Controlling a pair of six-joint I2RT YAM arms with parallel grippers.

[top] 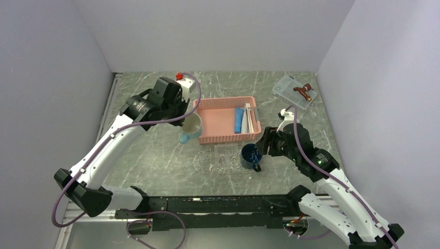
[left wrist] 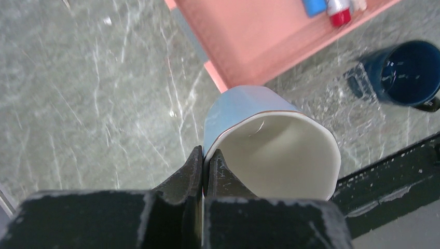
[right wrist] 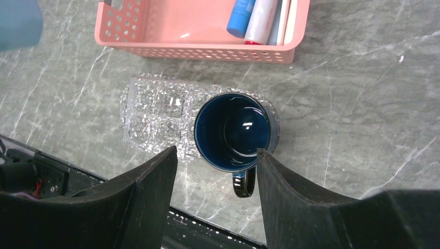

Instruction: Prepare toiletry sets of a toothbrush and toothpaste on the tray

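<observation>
The clear textured tray [top: 215, 158] [right wrist: 150, 116] lies in front of the pink basket [top: 220, 136]. A dark blue mug [top: 251, 155] [right wrist: 232, 129] stands on the tray's right end. My right gripper [top: 263, 144] [right wrist: 217, 151] hovers open above the mug's near rim and handle, holding nothing. The left gripper [top: 188, 120] [left wrist: 205, 161] is shut on the rim of a light blue cup [left wrist: 270, 140] with a cream inside, held off the table by the basket's left front corner. A blue toothpaste [top: 238, 119] [right wrist: 240, 13] and whitish toothbrushes [top: 250, 118] [right wrist: 285, 21] lie in the basket's right side.
A white tube with a red cap [right wrist: 261, 21] lies between the toothpaste and the toothbrushes. A small clear box [top: 294, 91] with a brown object on it sits at the back right. Grey walls close in the table on three sides.
</observation>
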